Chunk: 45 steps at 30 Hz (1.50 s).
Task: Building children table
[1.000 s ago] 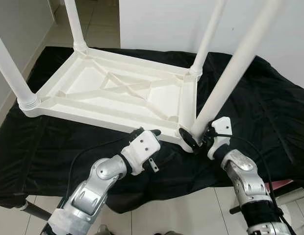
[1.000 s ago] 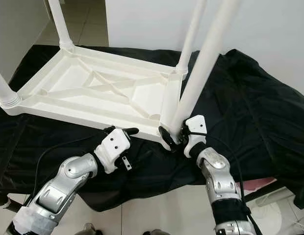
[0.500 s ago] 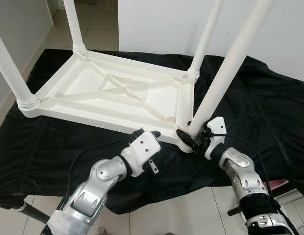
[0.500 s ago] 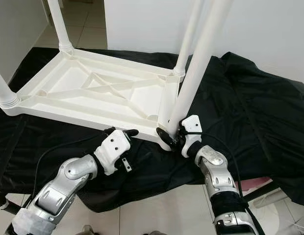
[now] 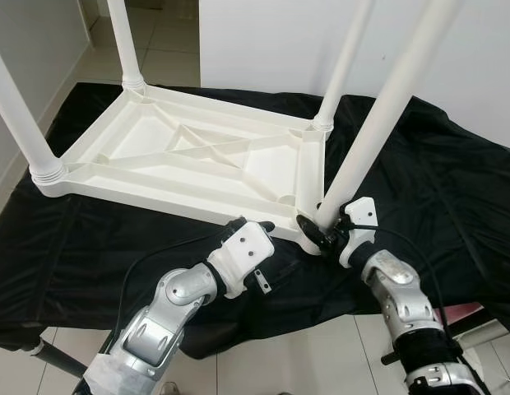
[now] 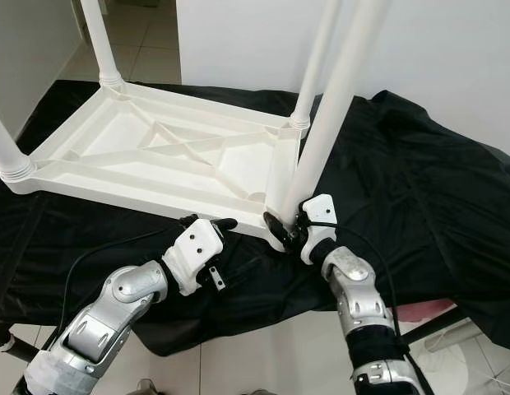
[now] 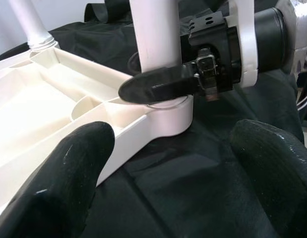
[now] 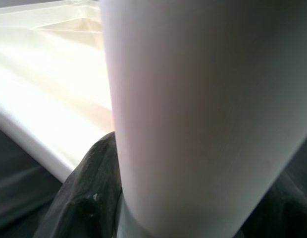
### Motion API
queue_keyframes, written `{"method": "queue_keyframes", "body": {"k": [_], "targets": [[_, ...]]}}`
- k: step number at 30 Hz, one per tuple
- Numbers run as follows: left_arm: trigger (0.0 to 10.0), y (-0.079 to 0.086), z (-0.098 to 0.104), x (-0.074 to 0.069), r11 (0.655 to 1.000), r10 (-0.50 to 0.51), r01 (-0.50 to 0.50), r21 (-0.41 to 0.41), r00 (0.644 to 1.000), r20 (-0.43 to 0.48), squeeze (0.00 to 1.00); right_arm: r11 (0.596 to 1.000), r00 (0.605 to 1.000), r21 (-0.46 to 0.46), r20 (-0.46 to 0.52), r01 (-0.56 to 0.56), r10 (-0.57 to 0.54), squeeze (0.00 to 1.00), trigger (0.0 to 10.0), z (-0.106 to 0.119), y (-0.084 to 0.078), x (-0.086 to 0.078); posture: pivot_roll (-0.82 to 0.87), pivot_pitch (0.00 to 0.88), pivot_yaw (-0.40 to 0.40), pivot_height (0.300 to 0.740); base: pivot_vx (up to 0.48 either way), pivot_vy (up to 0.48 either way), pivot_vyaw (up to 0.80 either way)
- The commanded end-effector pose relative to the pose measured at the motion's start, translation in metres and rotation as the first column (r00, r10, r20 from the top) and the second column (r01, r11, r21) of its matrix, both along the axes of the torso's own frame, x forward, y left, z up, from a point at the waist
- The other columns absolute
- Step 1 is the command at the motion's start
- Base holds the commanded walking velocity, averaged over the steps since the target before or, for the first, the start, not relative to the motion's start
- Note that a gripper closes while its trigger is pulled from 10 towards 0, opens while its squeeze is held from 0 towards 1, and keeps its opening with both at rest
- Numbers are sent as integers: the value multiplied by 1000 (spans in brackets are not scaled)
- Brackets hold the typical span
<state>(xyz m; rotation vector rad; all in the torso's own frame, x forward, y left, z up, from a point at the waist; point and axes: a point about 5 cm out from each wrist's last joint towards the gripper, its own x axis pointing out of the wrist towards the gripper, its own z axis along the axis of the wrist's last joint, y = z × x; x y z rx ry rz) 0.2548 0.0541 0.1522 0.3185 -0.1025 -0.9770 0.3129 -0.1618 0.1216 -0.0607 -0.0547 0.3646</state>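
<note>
From the head cameras, the white plastic children's table (image 5: 189,160) lay upside down on a black cloth (image 5: 436,181), with three legs already standing in their corner sockets. The right gripper (image 5: 321,233) pinched the fourth leg (image 5: 378,132) just above its foot, and the leg stood about straight over the near right corner socket (image 5: 308,239). The left gripper (image 5: 253,226) hovered just beside the table's near edge, gripping nothing.

The left wrist camera looked between its own spread fingertips (image 7: 74,163) at that corner: the leg's foot (image 7: 156,49) sat at the socket rim (image 7: 168,111), with one black finger of the right gripper (image 7: 158,84) pressed across it.

In the right wrist camera the white leg (image 8: 193,114) loomed close, with a dark finger (image 8: 89,198) against it.

I judged the step to be seating the last leg. Next it would need pushing down, perhaps twisting, while the left gripper steadied the frame.
</note>
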Motion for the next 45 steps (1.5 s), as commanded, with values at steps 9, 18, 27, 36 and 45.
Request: {"method": "queue_keyframes", "body": {"k": [9,18,27,36,45], "targets": [[10000,-4,-3,-3,1000,-29,29,8,999,-20,0,947,948,60,-42,316,-314,0,10000,-11,14,-10,12,29,-104,740,0,0,0],[10000,-3,-3,-4,1000,-24,25,4,999,-21,0,917,921,85,-48,391,-388,0,10000,-10,36,-17,22,30,-105,740,0,0,0],[10000,1,-2,-2,1000,-12,12,9,1000,-13,0,908,912,94,-42,409,-407,1000,10000,-7,35,-17,28,30,-99,740,0,0,0],[10000,3,-2,-2,1000,-3,3,11,1000,-9,0,922,925,94,12,377,-379,816,10000,-1,34,-21,23,39,-101,740,0,0,0],[10000,3,1,-2,998,47,-48,-47,999,-13,0,947,945,47,63,317,-320,0,10000,0,23,-31,15,56,-126,740,0,0,0]]}}
